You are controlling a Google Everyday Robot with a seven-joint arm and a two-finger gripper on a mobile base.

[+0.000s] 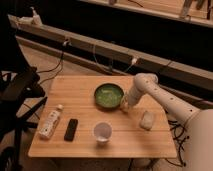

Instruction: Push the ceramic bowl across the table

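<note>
Gripper of mine low over the table, its spread I cannot tell, ceramic bowl just beside it toward the table's middle, white cup farther off, bottle label unreadable

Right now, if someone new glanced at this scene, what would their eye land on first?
The glossy green ceramic bowl stands out, toward the far middle of the light wooden table. A white arm reaches in from the right, its gripper low beside the bowl's right rim. Along the front edge lie a bottle at the left, a dark flat object, and a small white cup.
</note>
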